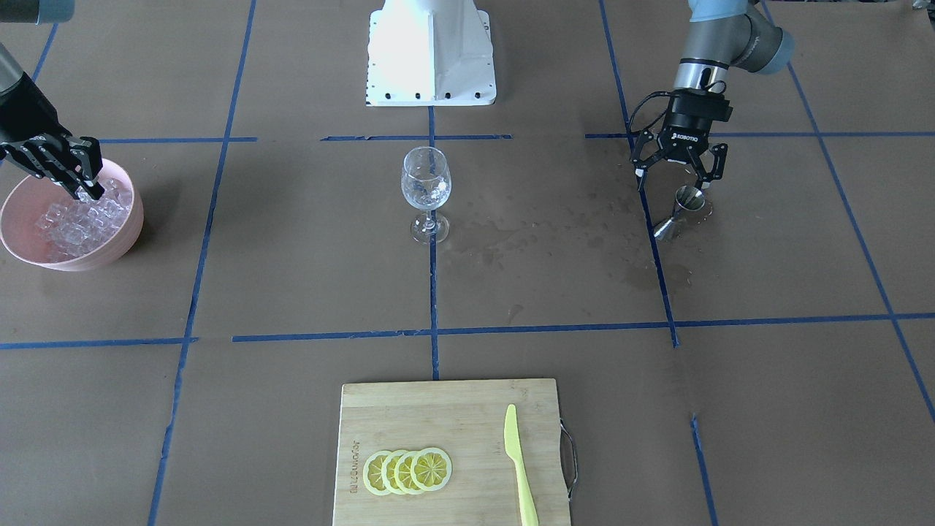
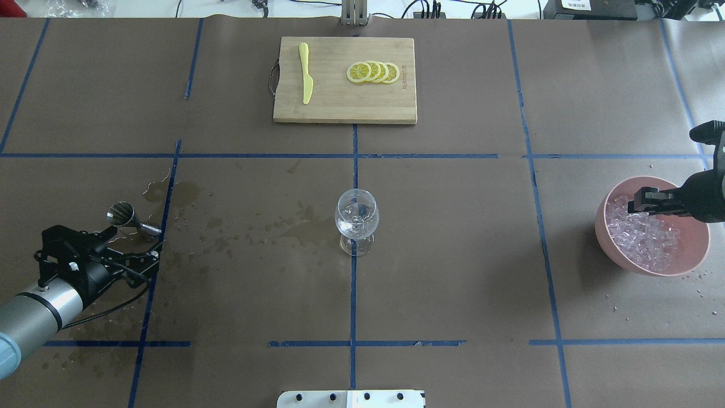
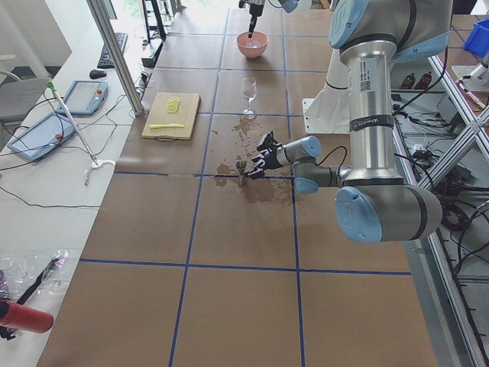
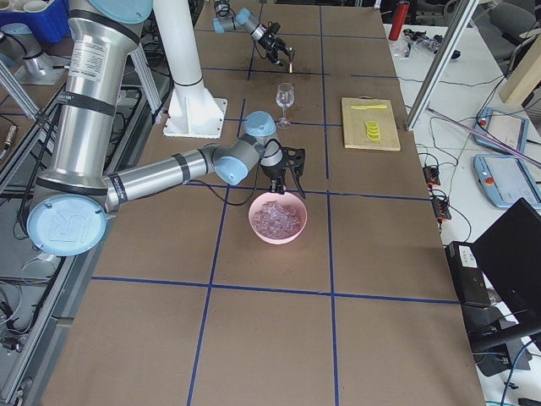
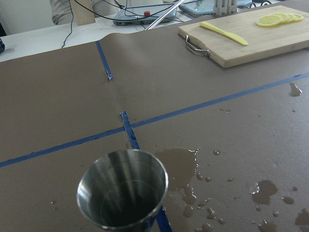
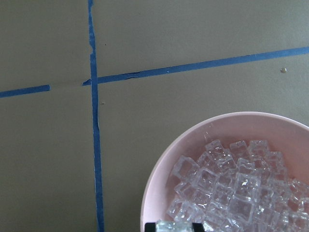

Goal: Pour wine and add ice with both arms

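While the right claw (image 1: 88, 191) was held above the pink round plastic bowl (image 1: 109, 250), its fingers were closed on one clear ice cube (image 6: 171, 226) at the very tips.

Positions, dial read on the overhead view with the glass at centre:
- Centre: clear stemmed wine glass (image 1: 426, 183), upright, with a small measure of clear wine (image 1: 425, 194) in it.
- 3 o'clock, well apart: the bowl, heaped with glassy ice cubes (image 2: 643, 241).
- 9 o'clock, well apart: small steel double-cone jigger (image 1: 685, 208), upright on the bench. The wrist view showed no clear liquid in it.
- Left claw (image 1: 676, 180): fingers spread, holding nothing, just above and beside the jigger.
- 9 to 10 o'clock: dark wet stains (image 2: 187, 195) on the brown paper.

Hazards, as judged:
- The cube was wet, smooth and pinched by little surface, so it could slip free on the long carry toward the centre.
- Released from too high, it could splash wine out. A low approach could let a finger strike the thin rim and tip the glass.
- The open left claw stood close enough that a sideways swing could topple the jigger.
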`<action>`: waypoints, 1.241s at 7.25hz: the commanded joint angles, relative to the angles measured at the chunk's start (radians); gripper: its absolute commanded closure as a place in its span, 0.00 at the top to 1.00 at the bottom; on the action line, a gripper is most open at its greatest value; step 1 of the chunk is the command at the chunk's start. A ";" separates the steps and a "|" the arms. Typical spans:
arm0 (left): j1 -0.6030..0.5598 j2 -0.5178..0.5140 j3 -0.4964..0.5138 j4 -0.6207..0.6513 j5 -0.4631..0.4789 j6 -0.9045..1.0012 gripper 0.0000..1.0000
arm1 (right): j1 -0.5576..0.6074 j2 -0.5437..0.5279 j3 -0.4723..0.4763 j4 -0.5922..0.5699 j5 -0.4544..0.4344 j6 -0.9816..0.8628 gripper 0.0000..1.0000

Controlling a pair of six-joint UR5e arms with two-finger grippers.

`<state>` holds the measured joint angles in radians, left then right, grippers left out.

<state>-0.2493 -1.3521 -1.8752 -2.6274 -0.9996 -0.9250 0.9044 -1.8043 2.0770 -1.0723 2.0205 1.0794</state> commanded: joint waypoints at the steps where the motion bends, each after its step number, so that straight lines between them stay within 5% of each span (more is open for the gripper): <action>1: -0.088 0.011 -0.086 0.152 -0.206 0.000 1.00 | -0.002 0.003 0.001 0.000 0.009 0.001 0.00; 4: -0.255 0.011 -0.213 0.391 -0.501 0.064 1.00 | -0.004 0.057 0.035 0.000 0.108 0.017 0.00; 9: -0.466 0.016 -0.297 0.484 -0.793 0.241 1.00 | -0.054 0.409 0.008 -0.003 0.236 0.351 0.00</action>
<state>-0.6524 -1.3373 -2.1632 -2.1635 -1.7223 -0.7741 0.8837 -1.4878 2.0989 -1.0756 2.2421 1.3550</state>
